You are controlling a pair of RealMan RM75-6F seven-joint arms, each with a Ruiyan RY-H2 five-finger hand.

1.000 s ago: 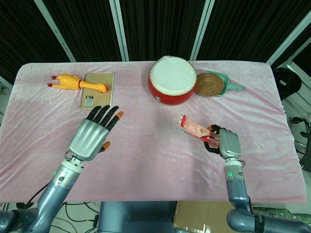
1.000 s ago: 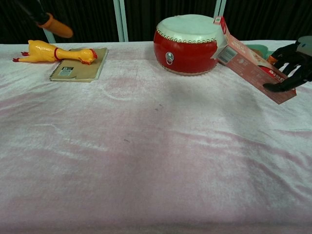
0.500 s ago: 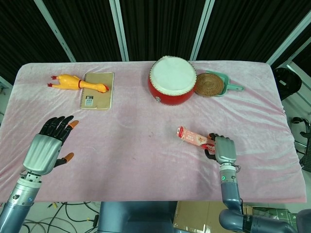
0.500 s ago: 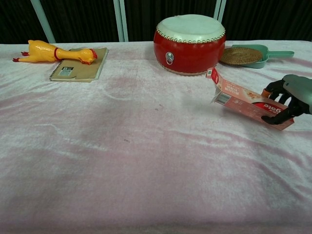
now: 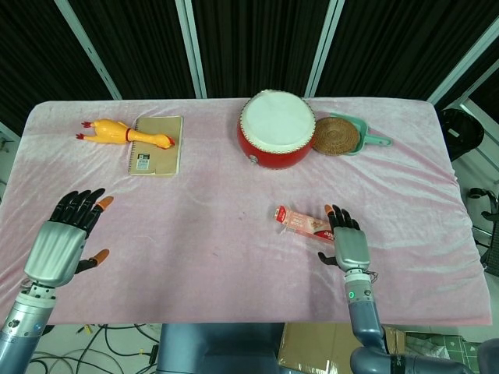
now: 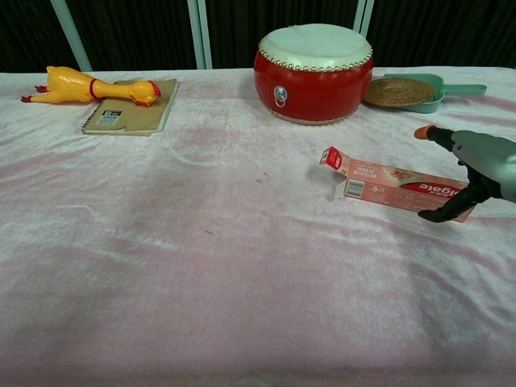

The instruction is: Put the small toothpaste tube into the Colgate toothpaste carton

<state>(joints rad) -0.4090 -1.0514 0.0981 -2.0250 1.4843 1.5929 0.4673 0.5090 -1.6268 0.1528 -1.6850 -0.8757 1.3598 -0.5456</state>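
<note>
The Colgate toothpaste carton [image 5: 302, 224] lies flat on the pink-covered counter [image 5: 234, 257], toward its near right part, its flap end open and pointing left. The right hand [image 5: 348, 244] rests at the carton's right end, fingers spread, thumb apart from its near side, grasping nothing. The left hand [image 5: 61, 240] hovers released, fingers apart, near the counter's left edge. No toothpaste tube can be made out.

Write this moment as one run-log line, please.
carton: flat on cloth, flap open | right hand: fingers apart, beside carton | left hand: open, holding nothing
</note>
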